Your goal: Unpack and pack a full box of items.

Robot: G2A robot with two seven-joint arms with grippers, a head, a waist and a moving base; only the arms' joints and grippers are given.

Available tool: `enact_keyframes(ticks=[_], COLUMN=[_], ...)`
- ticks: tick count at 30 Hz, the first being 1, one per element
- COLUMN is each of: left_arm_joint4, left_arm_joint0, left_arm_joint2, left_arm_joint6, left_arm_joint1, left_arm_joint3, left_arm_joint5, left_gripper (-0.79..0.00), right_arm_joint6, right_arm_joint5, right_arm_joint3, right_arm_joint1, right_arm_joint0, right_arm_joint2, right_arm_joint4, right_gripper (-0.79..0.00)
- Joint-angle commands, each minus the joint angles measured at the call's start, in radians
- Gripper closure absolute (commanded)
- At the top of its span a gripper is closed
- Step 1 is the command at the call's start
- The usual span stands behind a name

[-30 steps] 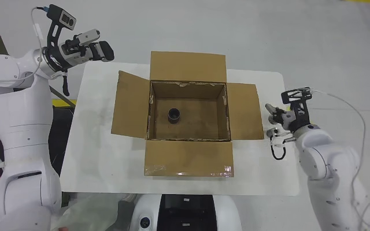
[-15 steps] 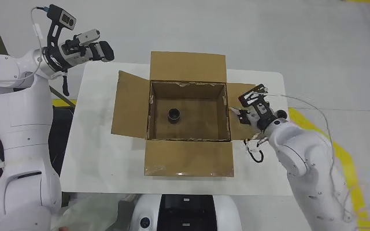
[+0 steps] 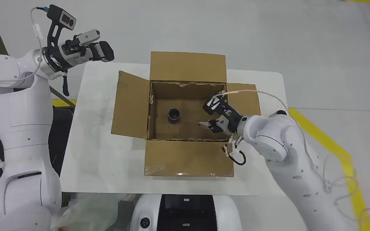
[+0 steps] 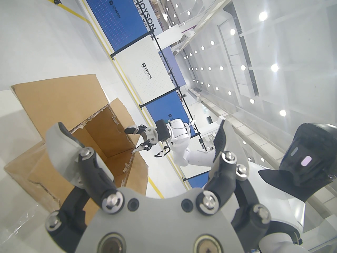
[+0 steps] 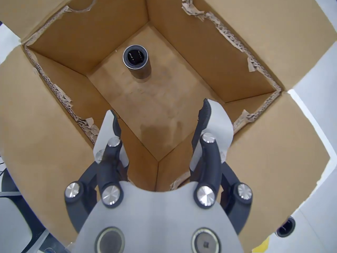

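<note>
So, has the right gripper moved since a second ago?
Yes: the right gripper moved from outside the cardboard box, past its flap, to above its opening.

White arms (image 3: 267, 134), black-grey fingers (image 5: 214, 125), apparently steel screws (image 5: 205, 193)

Bright ceiling lamps (image 4: 263, 16) light everything evenly; wrist views bulge at edges.

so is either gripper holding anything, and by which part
Nothing is held. The right gripper hangs open over the box, apart from the dark cylinder on its floor; the left gripper is open too.
</note>
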Motion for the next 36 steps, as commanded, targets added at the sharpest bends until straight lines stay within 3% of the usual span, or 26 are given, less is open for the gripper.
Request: enact_keyframes(ticks=[1,8,20,36], left_arm_joint4=[0.0,0.0,0.0,0.0], left_arm_joint0=[0.0,0.0,0.0,0.0], left_arm_joint2=[0.0,0.0,0.0,0.0], left_arm_joint6=[0.0,0.0,0.0,0.0], left_arm_joint1=[0.0,0.0,0.0,0.0], left_arm_joint3=[0.0,0.0,0.0,0.0], left_arm_joint5=[0.0,0.0,0.0,0.0], left_gripper=[-0.785,-0.785,-0.785,-0.785], right_arm_joint6=[0.004,-0.027,-0.086,-0.167], right_arm_joint5=[0.017,0.062,0.08,-0.003], right_arm_joint3=[0.024,0.121,0.302,0.481], right_arm_joint1=[-0.004,-0.026,-0.071,-0.126], right_arm_joint0=[0.025,0.098,0.208,0.311], right_arm_joint2=[-0.019,-0.117,-0.253,-0.375], right_arm_joint4=[0.007,-0.019,0.011,0.038], right_gripper=[-0.579,-0.6,-0.557,-0.613])
